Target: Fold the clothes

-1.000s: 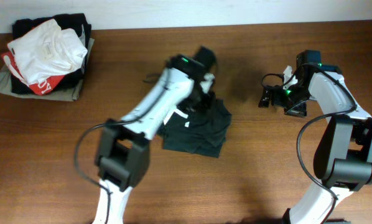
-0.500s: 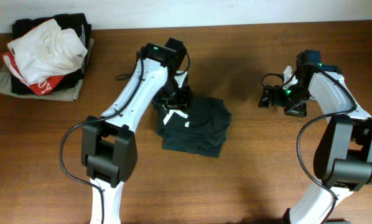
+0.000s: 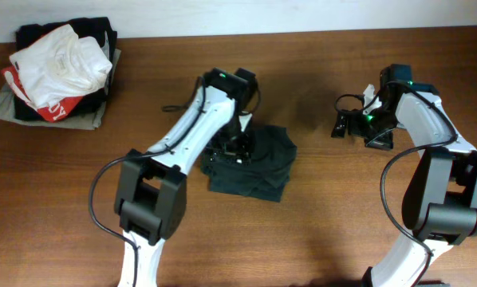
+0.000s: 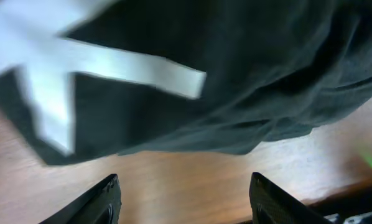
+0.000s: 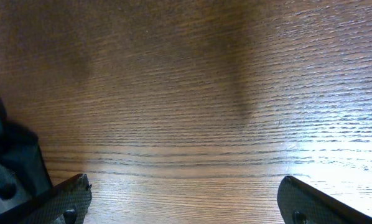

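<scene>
Both end effectors open, left [image 4: 185,186] seemingly empty above T-shirt [image 4: 248,68], right [image 5: 185,186] empty over table [image 5: 186,87]

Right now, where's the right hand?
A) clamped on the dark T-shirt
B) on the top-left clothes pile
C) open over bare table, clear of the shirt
C: the right hand is spread open with only wooden table between its fingers, off to the side of the folded dark T-shirt.
</scene>
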Controlling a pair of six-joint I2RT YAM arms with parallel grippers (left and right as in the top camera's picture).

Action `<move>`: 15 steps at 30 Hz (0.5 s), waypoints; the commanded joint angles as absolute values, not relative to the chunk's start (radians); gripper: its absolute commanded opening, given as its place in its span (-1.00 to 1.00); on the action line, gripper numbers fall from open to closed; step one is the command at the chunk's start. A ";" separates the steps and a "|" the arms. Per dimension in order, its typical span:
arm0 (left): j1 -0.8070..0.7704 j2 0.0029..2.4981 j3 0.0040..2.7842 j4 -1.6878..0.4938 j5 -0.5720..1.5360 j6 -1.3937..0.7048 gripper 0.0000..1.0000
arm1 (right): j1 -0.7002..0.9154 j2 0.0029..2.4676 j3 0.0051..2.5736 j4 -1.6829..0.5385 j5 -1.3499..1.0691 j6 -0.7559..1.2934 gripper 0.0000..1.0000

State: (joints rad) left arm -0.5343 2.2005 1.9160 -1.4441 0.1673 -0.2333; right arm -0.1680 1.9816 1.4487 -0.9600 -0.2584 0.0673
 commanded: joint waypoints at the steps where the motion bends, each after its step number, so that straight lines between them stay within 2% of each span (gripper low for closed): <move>1: -0.546 2.214 1.843 -1.375 0.167 -0.321 0.32 | -0.171 1.987 1.442 -0.960 -0.250 0.064 0.97; 6: -0.527 2.215 1.779 -1.268 0.167 -0.356 0.32 | -0.171 1.987 1.442 -0.960 -0.250 0.063 0.97; 15: -0.488 2.215 1.772 -1.205 0.136 -0.356 0.32 | -0.171 1.987 1.442 -0.960 -0.250 0.064 0.97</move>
State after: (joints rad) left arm -0.4980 2.2013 1.7798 -1.2175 0.1593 -0.3416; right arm -0.1680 1.9816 1.4487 -0.9600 -0.2584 0.0677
